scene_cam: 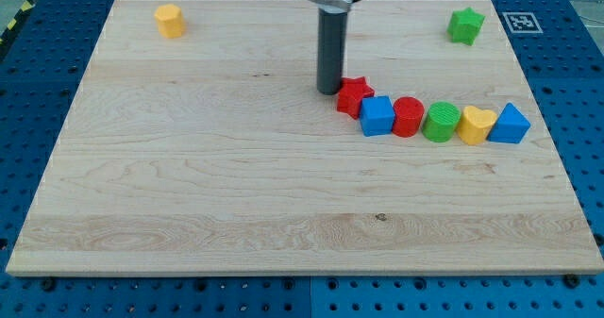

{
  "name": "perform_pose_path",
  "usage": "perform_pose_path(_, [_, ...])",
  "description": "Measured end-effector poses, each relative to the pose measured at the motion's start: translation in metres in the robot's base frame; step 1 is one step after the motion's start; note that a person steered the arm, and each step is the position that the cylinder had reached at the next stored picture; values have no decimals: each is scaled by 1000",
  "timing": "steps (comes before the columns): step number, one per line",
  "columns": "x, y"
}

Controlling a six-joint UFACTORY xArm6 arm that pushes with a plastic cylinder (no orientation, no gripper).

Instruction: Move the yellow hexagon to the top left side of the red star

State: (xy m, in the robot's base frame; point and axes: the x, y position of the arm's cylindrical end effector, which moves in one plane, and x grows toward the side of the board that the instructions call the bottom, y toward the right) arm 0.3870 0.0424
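Note:
The yellow hexagon (169,21) sits near the board's top left corner. The red star (354,96) lies right of the board's middle, at the left end of a curved row of blocks. My tip (328,91) rests on the board just left of the red star, touching or almost touching it. The yellow hexagon is far to the upper left of both the tip and the star.
The row runs right from the star: a blue cube (377,116), a red cylinder (408,116), a green cylinder (441,122), a yellow heart (477,125), a blue triangle (510,125). A green star (465,25) sits at the top right. The wooden board (189,195) lies on a blue pegboard.

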Motion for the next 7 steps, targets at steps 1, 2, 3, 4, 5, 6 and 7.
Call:
perform_pose_path(1, [0, 14])
perform_pose_path(2, [-3, -8])
perform_pose_path(3, [-4, -68])
perform_pose_path(4, [-12, -155])
perform_pose_path(5, [-55, -247])
perform_pose_path(6, [-115, -318])
perform_pose_path(7, [-150, -341])
